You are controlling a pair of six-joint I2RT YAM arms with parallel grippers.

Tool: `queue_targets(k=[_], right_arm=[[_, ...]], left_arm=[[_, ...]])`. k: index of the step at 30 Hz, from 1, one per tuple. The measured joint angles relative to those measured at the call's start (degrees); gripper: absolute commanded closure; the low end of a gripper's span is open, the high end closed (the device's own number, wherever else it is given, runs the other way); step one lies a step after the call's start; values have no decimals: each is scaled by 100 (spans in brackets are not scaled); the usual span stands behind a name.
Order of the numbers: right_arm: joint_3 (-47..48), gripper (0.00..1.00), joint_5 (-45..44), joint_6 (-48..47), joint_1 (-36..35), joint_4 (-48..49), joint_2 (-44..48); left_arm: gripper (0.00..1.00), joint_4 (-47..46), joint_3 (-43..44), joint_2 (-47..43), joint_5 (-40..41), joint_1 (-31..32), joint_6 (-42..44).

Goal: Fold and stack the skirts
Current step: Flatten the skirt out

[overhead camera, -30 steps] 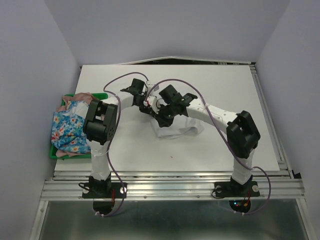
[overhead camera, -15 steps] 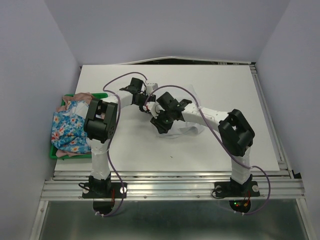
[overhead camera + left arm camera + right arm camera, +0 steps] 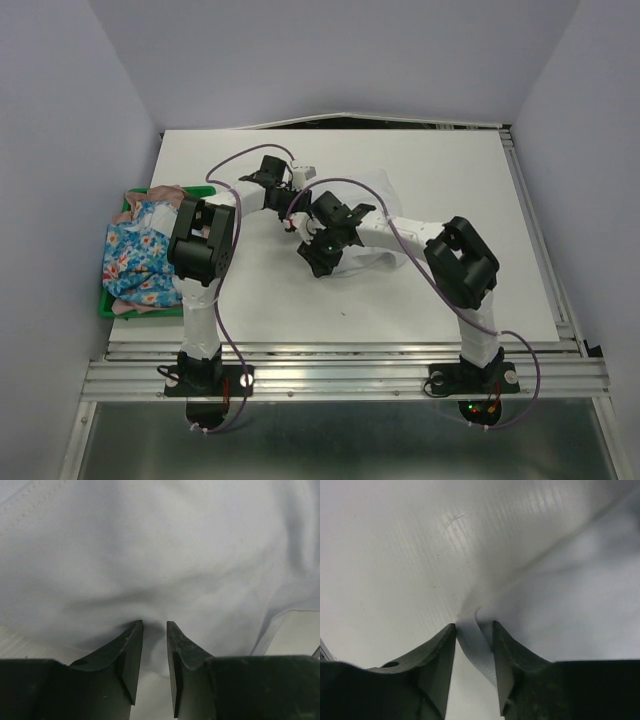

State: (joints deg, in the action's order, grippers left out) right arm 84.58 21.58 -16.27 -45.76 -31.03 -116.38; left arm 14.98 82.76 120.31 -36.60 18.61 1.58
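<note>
Since a second ago our right gripper (image 3: 474, 626) has drawn lower and nearer, fingers closing on a fold of the white skirt (image 3: 365, 263) mid-table; our left gripper (image 3: 154, 623), nearly closed, hovers over the same cloth farther back

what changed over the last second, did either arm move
The right gripper moved down and toward the near edge, its elbow following, closing on a fold of the white skirt. The left gripper barely moved and hovers part open over the same skirt. The flowered skirt in the green tray stayed put.
</note>
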Motion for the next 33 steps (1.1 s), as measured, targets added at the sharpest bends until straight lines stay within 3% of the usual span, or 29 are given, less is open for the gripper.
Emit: queue_targets(k=[7, 15, 24, 30, 33], right_arm=[[-192, 99, -2, -98, -168, 20, 37], [-210, 99, -142, -433, -334, -31, 511], [-212, 99, -621, -1172, -339, -140, 1676], [-1016, 99, -1005, -1930, -358, 0, 2492], [-1366, 86, -1075, -2146, -417, 46, 2636]], left_arm=[[65, 4, 24, 33, -9, -9, 0], [68, 181, 249, 186, -55, -37, 4], [72, 463, 603, 398, -46, -37, 2], [74, 638, 826, 533, -46, -33, -2], [74, 684, 868, 555, -44, -22, -2]])
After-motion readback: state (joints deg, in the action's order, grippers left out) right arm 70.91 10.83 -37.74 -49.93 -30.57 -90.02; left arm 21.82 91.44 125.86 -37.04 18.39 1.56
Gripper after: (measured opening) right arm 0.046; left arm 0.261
